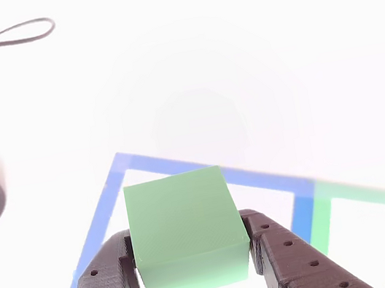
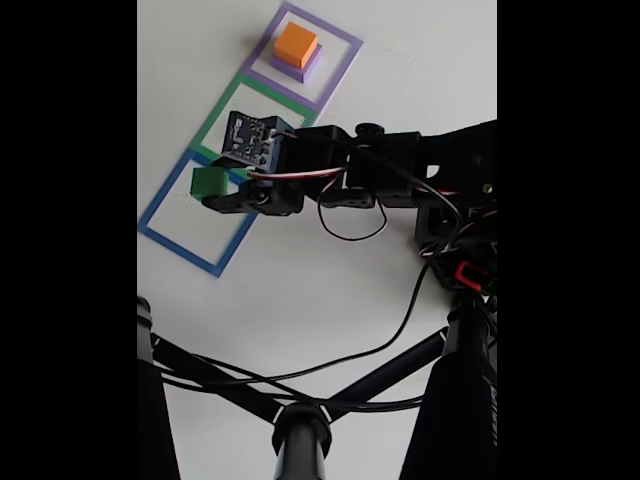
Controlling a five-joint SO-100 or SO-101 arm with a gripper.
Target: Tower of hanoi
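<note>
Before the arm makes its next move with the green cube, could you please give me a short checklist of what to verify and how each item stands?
1. Grip: the gripper has a finger on each side of the green cube: ok.
2. Cube level between the fingers: its top face looks flat in the other view: ok.
3. Position: the cube sits over the blue square outline in the fixed view: ok.
4. Whether the cube is lifted or resting on the table: cannot tell.
5. Stack: the orange cube sits on the purple slab inside the purple outline: ok.
6. Small blue cube's place: cannot tell.
</note>
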